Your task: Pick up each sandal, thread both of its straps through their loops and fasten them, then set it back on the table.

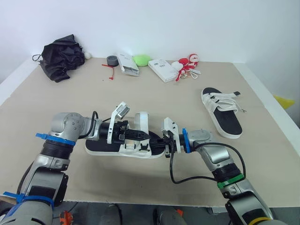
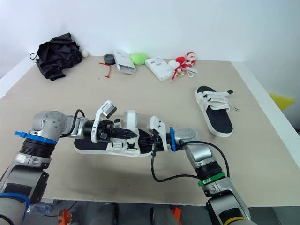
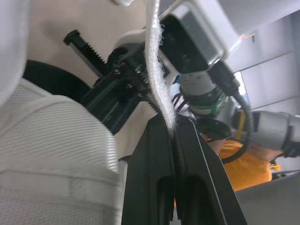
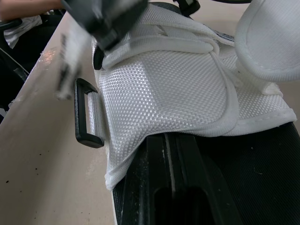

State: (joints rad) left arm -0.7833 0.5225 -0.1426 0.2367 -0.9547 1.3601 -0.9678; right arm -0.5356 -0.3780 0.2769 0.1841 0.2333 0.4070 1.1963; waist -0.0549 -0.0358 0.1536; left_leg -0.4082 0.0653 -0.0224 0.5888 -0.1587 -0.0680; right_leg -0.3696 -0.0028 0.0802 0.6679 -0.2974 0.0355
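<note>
A white-strapped sandal with a black footbed (image 1: 105,146) lies near the table's front edge, between both grippers. My left gripper (image 1: 142,136) reaches over it from the left and is shut on a white strap (image 3: 158,89), which runs up from between its fingers (image 3: 151,178). From the right, my right gripper (image 1: 160,142) lies shut over the sandal's footbed, its tips just under the white mesh upper (image 4: 173,89). A black plastic loop (image 4: 86,114) hangs at that upper's side, with no strap through it. A second sandal (image 1: 224,115) rests alone at the right, straps loose.
Along the far edge lie a black bundle of fabric (image 1: 61,57), a dark tape roll (image 1: 112,60), two white boxes (image 1: 127,64) (image 1: 162,70), a green object (image 1: 141,59) and a red and white toy (image 1: 188,65). Bare tabletop (image 1: 154,101) separates these from the sandals.
</note>
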